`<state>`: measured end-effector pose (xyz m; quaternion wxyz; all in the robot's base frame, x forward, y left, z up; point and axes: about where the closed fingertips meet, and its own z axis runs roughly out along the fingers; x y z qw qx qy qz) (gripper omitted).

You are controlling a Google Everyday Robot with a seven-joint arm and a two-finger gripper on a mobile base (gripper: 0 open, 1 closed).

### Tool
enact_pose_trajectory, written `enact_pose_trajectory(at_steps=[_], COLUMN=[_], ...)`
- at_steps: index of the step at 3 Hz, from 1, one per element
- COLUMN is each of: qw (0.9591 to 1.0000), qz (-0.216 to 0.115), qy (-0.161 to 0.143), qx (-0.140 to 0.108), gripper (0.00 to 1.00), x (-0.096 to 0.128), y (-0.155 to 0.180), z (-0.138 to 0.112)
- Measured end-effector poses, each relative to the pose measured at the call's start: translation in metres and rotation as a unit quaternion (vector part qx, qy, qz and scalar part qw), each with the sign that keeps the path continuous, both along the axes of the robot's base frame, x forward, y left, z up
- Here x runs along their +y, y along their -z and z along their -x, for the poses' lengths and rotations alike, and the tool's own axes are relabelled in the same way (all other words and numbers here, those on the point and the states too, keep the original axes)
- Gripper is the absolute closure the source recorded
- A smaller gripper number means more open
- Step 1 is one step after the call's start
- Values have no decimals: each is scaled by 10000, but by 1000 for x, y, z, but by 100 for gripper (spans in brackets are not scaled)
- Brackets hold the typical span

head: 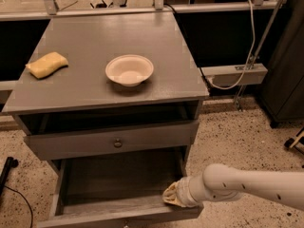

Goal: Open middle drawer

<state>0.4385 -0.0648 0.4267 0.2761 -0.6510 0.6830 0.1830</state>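
A grey cabinet stands on a speckled floor (pixel 228 127). On its worktop (pixel 95 32) a white bowl (pixel 129 70) sits near the centre, and a yellow sponge (pixel 46 64) lies well apart at the left edge. Below the worktop, the upper drawer (pixel 71 146) shows a small round knob (pixel 118 143). Beneath it, the middle drawer (pixel 104 213) is pulled well out, its inside bare. My white arm (pixel 247 184) reaches in from the right, with the end effector (pixel 172 195) at the drawer's front right corner, against its front board. It is shut, but I cannot tell whether it grips anything.
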Motion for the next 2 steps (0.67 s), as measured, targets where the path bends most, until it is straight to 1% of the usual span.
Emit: enact_pose_trajectory(at_steps=[1, 2], qw=[9997, 9977], qz=[-27, -20], qy=[75, 227], qx=[-222, -636], gripper=[100, 100], x=[-4, -13], y=[-9, -32], z=[-7, -19])
